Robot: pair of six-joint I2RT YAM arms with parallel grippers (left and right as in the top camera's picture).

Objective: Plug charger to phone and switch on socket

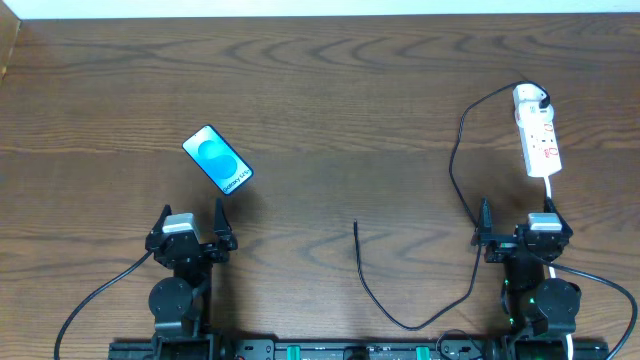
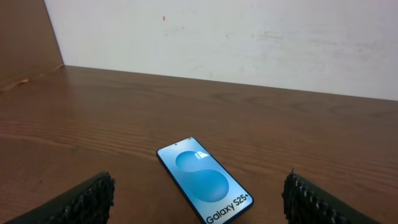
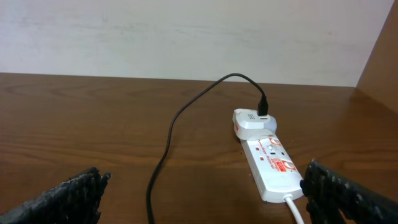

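The phone lies face up at a slant on the left of the table, its blue screen lit. Just short of it, my left gripper stands open and empty. The white socket lies at the far right, the charger's white adapter plugged into its far end. From the adapter the black cable loops down the table, and its free plug tip rests near the middle. My right gripper is open just short of the socket, touching nothing.
A white wall backs the table. A wooden side panel rises at the far left, another at the far right. The socket's white lead runs back under my right gripper.
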